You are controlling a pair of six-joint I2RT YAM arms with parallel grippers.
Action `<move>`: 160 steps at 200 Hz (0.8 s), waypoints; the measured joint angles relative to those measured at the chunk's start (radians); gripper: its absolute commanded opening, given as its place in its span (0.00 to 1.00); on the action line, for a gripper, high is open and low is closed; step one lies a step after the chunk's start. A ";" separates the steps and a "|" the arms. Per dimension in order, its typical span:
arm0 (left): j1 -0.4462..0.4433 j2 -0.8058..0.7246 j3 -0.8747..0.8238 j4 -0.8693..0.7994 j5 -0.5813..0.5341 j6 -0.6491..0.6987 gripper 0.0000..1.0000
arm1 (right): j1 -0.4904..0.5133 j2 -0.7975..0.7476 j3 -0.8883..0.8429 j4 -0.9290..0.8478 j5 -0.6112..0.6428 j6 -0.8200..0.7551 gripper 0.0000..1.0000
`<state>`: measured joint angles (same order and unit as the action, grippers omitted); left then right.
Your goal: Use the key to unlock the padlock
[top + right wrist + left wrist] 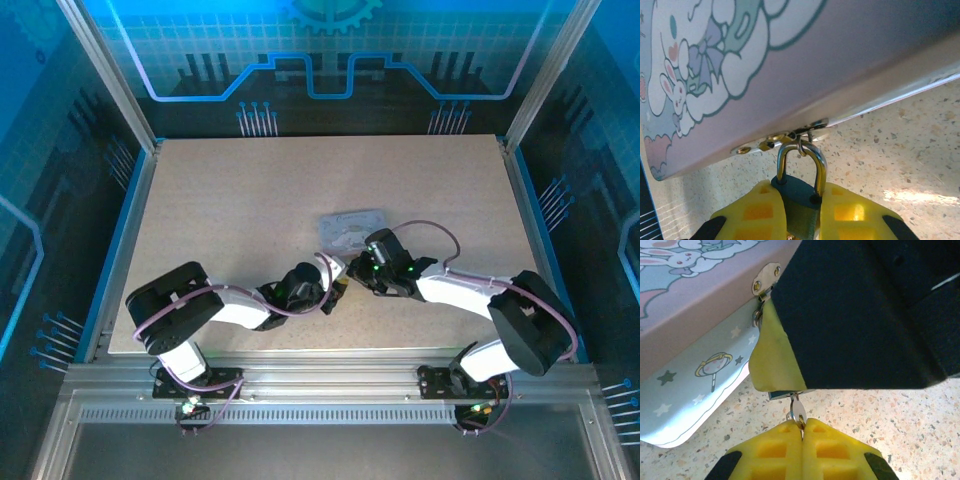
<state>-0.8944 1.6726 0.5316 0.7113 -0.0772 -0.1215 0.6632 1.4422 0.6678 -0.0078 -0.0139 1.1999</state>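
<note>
**Top view.** The left arm [215, 305] runs from its base at the near left edge rightward, low over the speckled beige table [250, 190], with its wrist turned toward the middle. The right arm [470, 295] rises from the near right base, folds at the elbow and reaches leftward. The two wrists meet nose to nose just in front of the pale lavender-grey rectangular tin with a printed cartoon lid [355, 230], which lies flat near the table's centre.

**Left wrist view.** The left gripper [801, 429] has its yellow ribbed fingers pressed together, pinching the bow of a small, thin, silvery metal key [797, 410]. The key points straight away from the fingers. Its tip goes up under the yellow pad and black finger of the opposite gripper, which hide most of the lock body. The tin's brass hasp plate [766, 279] shows just beside that pad.

**Right wrist view.** The right gripper [800, 212] is closed narrowly on the small dark-bodied metal padlock [796, 192], one yellow finger on each side of the body. The padlock hangs at the tin's front edge. Its silvery shackle [801, 152] passes through the hasp ring, and both legs enter the body. The tin's lower rim rests on the table.
</note>
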 measured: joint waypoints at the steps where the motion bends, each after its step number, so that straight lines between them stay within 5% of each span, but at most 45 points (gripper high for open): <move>1: 0.000 0.000 0.000 0.000 0.001 0.000 0.00 | 0.000 -0.001 0.000 -0.001 0.001 -0.001 0.00; 70: 0.010 0.033 0.003 0.064 0.060 -0.058 0.00 | 0.013 -0.001 0.080 -0.161 0.057 -0.110 0.00; 86: 0.014 0.045 0.003 0.067 0.074 -0.065 0.00 | 0.019 0.006 0.081 -0.169 0.064 -0.126 0.29; 107: 0.026 0.070 0.003 0.103 0.101 -0.086 0.00 | 0.019 0.007 0.081 -0.175 0.066 -0.145 0.48; 160: 0.061 0.108 -0.024 0.188 0.138 -0.126 0.00 | 0.014 -0.125 0.080 -0.231 0.091 -0.184 0.63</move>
<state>-0.8330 1.7809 0.5072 0.8993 0.0612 -0.2470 0.6777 1.3174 0.7483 -0.2390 0.0772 1.0157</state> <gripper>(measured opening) 0.045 0.615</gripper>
